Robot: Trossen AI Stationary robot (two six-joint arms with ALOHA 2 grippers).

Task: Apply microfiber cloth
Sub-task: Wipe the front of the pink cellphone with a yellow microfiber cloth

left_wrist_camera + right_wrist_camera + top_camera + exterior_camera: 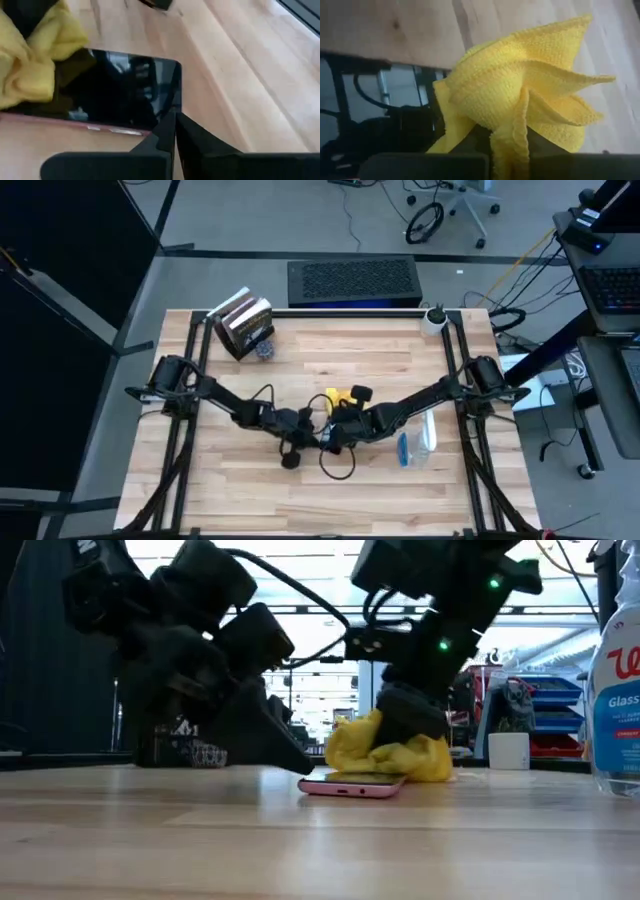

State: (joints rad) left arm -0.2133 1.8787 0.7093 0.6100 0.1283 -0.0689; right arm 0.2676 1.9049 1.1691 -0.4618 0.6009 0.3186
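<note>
The yellow microfiber cloth (390, 752) lies bunched on a dark smartphone (115, 85) in a pink case (352, 786), which lies flat near the table's middle. My right gripper (410, 718) stands over the cloth, shut on it. My left gripper (174, 126) is shut, and its tips sit at the phone's end away from the cloth. In the high view both grippers (303, 423) (340, 412) meet at the table's centre, with the cloth (338, 396) just beyond them. My left gripper rests its shut fingertips (167, 131) on the phone's rim near a corner (159, 119), slanting down from the table's left. The phone lies flat on the table. My right gripper pinches a gathered bunch of the cloth's folds (512, 127) between its two fingers, several layers, from above. The cloth fans out past the fingers and its lower part rests on the phone.
A clear spray bottle with blue liquid (425, 442) lies right of the grippers and shows at the right edge of the low view (618, 690). A book and a small grey object (246, 327) sit at the far left. A black cable loop (338, 462) on my right arm is held up off the table near its gripper.
</note>
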